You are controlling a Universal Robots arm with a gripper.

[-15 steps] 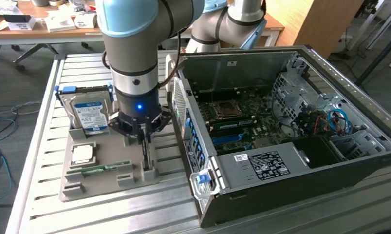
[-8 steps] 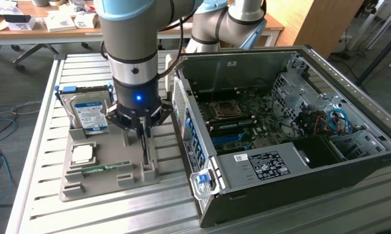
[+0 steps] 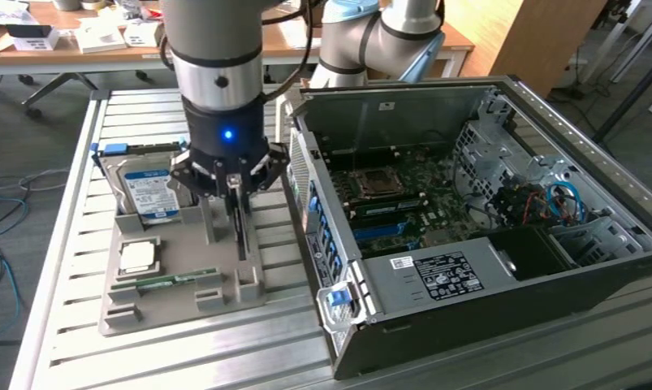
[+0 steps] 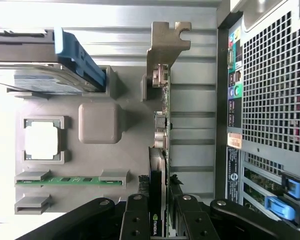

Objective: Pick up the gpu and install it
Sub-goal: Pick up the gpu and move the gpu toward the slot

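Gripping the gpu (image 4: pixel 161 125) with the end effector (image 4: pixel 161 215), clamping it from both sides. Holding it upright on edge above the grey holder tray (image 3: pixel 163 313) on the counter (image 3: pixel 196 357), just beside the open computer case (image 3: pixel 445 276) and near the hard drive (image 3: pixel 150 191) standing in the same tray.

Grey tray (image 3: pixel 174 307), hard drive (image 3: pixel 150 193) (blue label), processor chip (image 3: pixel 138 257), RAM stick (image 3: pixel 176 280), open computer case (image 3: pixel 390 110), slatted table (image 3: pixel 141 361).

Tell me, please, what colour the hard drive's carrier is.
The carrier is blue; it shows best in the wrist view.
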